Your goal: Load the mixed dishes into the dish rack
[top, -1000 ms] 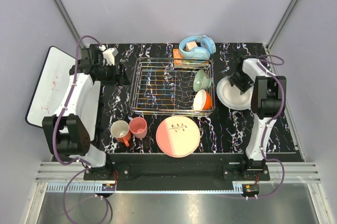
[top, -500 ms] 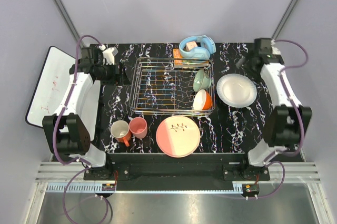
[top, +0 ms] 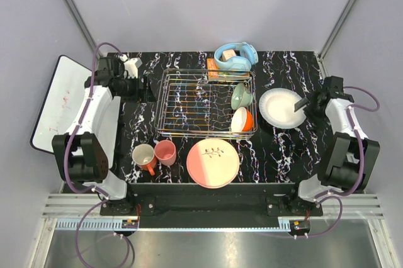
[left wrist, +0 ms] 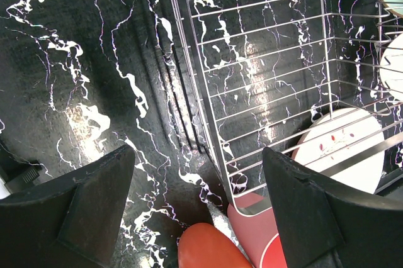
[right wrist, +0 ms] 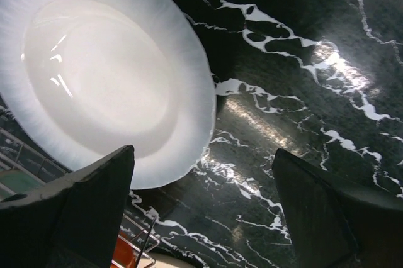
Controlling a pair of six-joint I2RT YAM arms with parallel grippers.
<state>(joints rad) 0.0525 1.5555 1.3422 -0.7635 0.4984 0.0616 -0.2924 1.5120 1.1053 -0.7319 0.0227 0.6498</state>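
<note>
The dish rack (top: 204, 104), set mid-surface, is loaded with only the pale green bowl (top: 239, 96) and orange-outside white bowl (top: 242, 119), while the white plate (top: 281, 109), pink-and-cream plate (top: 213, 163), salmon-pink cup (top: 165, 152) and cream mug (top: 143, 155) are left outside it, left jaws and right jaws being held apart, empty.

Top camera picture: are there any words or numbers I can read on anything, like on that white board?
Nothing here can be read as a word or number.
On the white board: faint red marks, too small and blurred to read.
On the orange box under the headphones: any print is too small to tell.
On the pink-and-cream plate: a leaf sprig drawing, not writing.
</note>
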